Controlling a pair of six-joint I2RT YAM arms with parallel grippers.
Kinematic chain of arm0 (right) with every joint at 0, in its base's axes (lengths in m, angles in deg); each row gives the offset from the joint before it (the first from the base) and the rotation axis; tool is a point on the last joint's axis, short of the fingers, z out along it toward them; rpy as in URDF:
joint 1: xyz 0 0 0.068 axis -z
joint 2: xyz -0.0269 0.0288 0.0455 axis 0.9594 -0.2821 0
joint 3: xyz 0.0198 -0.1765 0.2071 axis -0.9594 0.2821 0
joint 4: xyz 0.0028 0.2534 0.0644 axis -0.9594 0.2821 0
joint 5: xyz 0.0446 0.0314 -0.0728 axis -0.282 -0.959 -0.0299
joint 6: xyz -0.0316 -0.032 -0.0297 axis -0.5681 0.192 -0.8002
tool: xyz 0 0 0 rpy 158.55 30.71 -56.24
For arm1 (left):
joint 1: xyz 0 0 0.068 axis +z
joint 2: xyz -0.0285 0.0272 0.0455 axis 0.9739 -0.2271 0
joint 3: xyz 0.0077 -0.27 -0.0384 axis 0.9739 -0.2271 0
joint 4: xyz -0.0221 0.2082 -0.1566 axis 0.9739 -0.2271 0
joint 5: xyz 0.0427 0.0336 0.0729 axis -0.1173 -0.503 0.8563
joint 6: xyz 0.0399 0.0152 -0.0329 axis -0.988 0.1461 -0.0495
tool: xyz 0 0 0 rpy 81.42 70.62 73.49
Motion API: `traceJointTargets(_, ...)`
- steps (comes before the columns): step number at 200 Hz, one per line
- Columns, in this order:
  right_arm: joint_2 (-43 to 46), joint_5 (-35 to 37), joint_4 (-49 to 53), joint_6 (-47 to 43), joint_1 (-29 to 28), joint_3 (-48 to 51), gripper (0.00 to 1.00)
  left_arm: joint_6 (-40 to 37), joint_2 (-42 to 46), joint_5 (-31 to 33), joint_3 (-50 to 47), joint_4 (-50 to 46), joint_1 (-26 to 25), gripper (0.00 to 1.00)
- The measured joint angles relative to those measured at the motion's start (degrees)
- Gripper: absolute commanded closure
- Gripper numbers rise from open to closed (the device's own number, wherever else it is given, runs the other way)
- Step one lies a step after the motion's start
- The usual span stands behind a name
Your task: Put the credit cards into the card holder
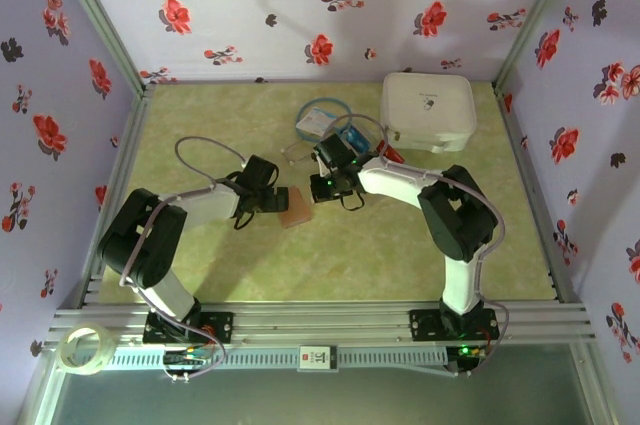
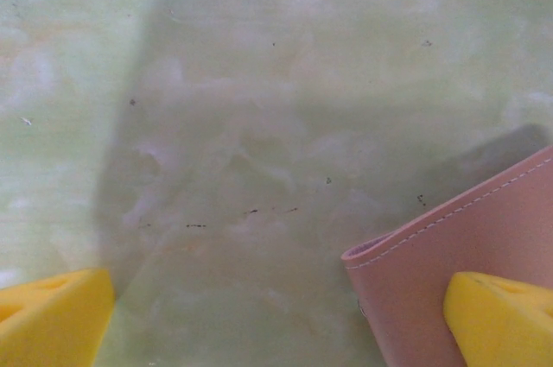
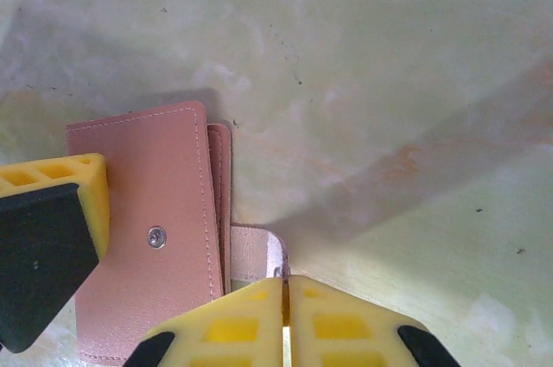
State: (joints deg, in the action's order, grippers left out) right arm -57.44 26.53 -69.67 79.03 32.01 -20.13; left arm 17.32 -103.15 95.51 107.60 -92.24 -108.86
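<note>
Overhead, can place the card holder flat on the green table, near the middle, between the two claws. Can see the left gripper reaching it from the left and the right gripper from the right, both low at its edges. Farther back, can pick out the credit cards, blue and red, lying beside a white case, well apart from the holder. Can also make out a white tag with a blue cord loop just left of them, and a roll of tape down on the front rail. Cannot judge either claw's opening from up there.

Closer in, from the left wrist, find the yellow fingertips set wide apart, one over bare table, the other over the holder's pink stitched corner, with nothing clamped between them. From the right wrist, get what the top view hides: a snap stud on the holder's face, a second leaf peeking out along its edge, and a short strap sticking out sideways. Find the right claw's yellow tips pressed together right at that strap's end; cannot tell whether the strap is actually pinched. Can also spot one left finger over the holder's far edge.
</note>
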Motion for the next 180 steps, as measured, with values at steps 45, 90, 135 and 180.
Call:
traceJointTargets(45,0.00,-0.22,0.20,-0.28,0.11,-0.44,0.99,0.00,-0.04,0.00,-0.02,0.20,0.00,0.00)
traceJointTargets(90,0.00,-1.16,0.42,-0.17,0.11,-1.07,1.00,0.00,-0.04,0.02,-0.33,0.85,-0.02,0.00)
traceJointTargets(135,-0.11,-4.66,-0.76,0.11,-0.07,-1.22,1.00,0.00,-0.04,0.07,-0.33,0.85,-0.04,0.00)
traceJointTargets(180,-1.60,-6.73,-2.19,0.70,-1.14,-2.14,1.00,0.00,-0.02,0.13,-0.35,0.87,-0.17,0.00)
